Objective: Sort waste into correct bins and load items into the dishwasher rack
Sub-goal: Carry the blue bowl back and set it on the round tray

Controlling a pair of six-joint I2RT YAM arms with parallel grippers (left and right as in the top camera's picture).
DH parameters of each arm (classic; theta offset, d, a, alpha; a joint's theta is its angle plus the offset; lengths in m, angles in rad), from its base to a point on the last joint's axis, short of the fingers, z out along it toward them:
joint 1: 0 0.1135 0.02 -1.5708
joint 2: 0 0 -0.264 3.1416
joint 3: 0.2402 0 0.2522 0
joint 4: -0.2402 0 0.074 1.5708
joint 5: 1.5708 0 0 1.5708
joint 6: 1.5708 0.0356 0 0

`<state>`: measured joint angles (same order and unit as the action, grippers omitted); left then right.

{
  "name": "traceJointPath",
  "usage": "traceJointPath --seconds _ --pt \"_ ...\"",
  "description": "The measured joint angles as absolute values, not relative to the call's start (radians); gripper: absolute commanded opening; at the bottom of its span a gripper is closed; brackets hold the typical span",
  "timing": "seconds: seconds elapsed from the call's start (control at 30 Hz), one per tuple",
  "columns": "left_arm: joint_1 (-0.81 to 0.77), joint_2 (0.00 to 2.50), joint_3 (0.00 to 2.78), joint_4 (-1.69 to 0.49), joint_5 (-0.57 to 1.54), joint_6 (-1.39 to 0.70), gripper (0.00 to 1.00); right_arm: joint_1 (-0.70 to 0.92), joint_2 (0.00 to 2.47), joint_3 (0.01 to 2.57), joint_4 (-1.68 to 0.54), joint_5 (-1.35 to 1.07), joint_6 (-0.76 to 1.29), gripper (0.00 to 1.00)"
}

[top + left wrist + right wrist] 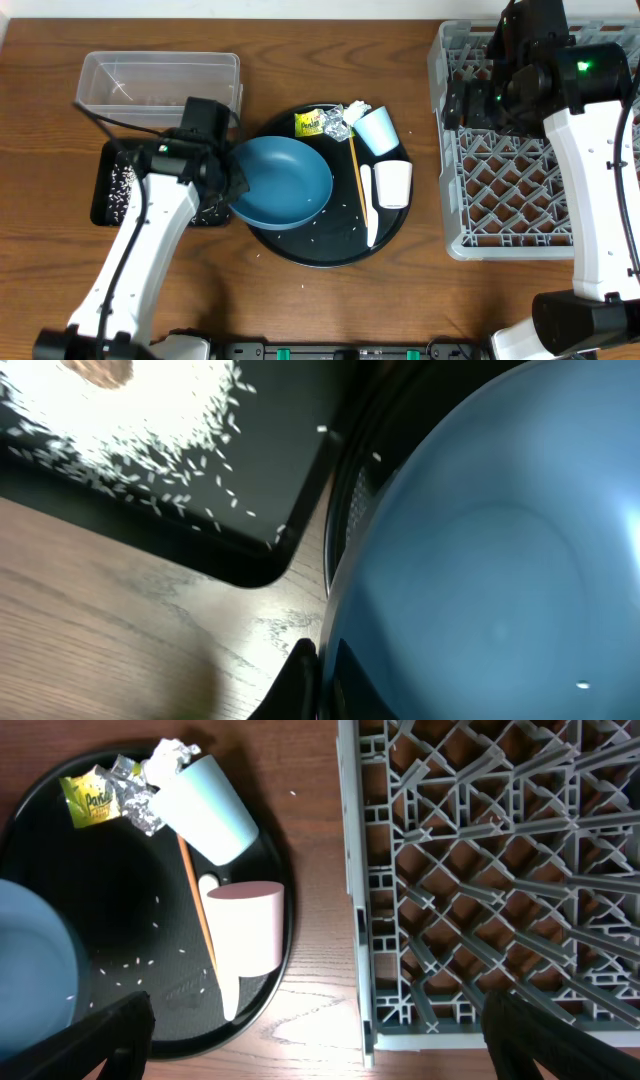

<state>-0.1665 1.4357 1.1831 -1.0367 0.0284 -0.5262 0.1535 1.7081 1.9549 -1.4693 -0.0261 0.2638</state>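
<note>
One grey rack [510, 190] at right of tabletop [330, 310]; right end effector [320, 1025] above it, spread wide, empty. Closed left end effector [235, 180] pinching left rim of blue bowl [285, 185], at round black tray's [300, 250] left edge. Scattered rice [120, 190] in shallow black bin [98, 185].

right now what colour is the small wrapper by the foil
The wrapper is yellow, clearest in the right wrist view.
</note>
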Motion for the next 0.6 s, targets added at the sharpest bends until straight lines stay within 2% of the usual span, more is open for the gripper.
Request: traceJointPath --seconds 0.6 --pt "-0.26 1.576 1.183 -1.002 0.082 -0.529 0.06 0.154 1.708 1.955 -1.469 -0.026 0.264 0.99"
